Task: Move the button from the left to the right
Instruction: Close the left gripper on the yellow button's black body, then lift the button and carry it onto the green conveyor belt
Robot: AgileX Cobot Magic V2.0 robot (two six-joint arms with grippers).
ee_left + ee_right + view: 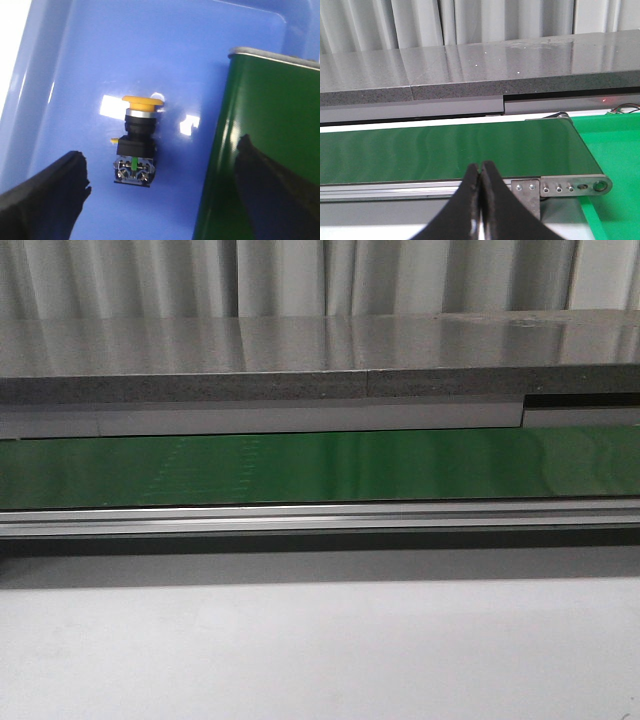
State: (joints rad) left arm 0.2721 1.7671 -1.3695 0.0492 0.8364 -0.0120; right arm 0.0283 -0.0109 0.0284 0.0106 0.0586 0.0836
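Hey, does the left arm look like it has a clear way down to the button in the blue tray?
Probably yes. The button lies on its side in the blue tray, bare above, below the open left gripper's fingers; the green belt end stands close beside it.

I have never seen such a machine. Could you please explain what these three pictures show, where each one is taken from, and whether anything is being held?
This is a robot with two arms. The front view looks forward over a green conveyor belt. The other two pictures come from cameras on the wrists. The left wrist view looks down at the button, lying on its side in a blue tray at the belt's end. The left gripper is open above it, not touching. In the right wrist view the right gripper is shut and empty, near a bright green bin. Nothing is held.
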